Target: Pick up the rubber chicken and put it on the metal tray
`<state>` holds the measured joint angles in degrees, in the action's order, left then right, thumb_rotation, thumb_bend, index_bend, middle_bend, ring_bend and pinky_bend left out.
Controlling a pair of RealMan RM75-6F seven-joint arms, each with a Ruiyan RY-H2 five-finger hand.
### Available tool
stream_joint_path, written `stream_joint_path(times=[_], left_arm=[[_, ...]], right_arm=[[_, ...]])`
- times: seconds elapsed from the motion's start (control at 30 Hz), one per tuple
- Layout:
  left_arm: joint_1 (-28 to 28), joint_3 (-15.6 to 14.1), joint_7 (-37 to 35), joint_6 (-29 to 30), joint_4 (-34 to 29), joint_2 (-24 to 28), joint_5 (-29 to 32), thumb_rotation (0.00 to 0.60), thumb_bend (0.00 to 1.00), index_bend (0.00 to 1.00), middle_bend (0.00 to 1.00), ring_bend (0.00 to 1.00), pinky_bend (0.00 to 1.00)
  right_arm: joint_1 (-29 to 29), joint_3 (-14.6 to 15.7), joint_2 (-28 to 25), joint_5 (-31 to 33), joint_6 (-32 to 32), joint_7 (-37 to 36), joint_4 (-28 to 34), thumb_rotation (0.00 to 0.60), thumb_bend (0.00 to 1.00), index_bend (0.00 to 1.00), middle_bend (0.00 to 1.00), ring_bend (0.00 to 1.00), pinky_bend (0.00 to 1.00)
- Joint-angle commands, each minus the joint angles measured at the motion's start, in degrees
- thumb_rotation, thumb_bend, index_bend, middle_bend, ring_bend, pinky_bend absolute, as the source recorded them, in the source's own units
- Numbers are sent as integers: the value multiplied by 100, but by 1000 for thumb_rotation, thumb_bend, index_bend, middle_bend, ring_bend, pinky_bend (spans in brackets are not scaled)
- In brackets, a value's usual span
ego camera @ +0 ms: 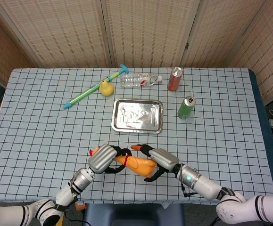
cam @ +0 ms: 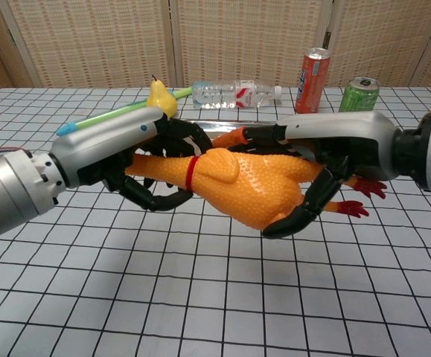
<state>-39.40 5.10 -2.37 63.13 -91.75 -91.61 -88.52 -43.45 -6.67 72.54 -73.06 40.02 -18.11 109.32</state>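
Both hands grip the rubber chicken (cam: 248, 182) above the table's (ego camera: 42, 122) near edge: the left hand (cam: 137, 160) curls its fingers around the neck, the right hand (cam: 323, 160) wraps the body. The metal tray (ego camera: 137, 115) sits mid-table, well apart.

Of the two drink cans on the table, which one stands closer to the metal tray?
The green can, just off the tray's right edge. The red can stands farther back, beside the water bottle.
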Motion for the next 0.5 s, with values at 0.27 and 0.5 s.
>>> stream_joint_path(times=[0.27,0.5], left_arm=[[11,16,-9,60,-41,69,-5,600,731,849,705,534,637],[17,48,-52,71,-17,109,50,600,730,848,704,534,637]], right_arm=[[198,-55,248,87,582,343,54,600,315,988,762,870,1000],[222,-16,190,103,660,628,158,600,440,1000,794,973,1000]])
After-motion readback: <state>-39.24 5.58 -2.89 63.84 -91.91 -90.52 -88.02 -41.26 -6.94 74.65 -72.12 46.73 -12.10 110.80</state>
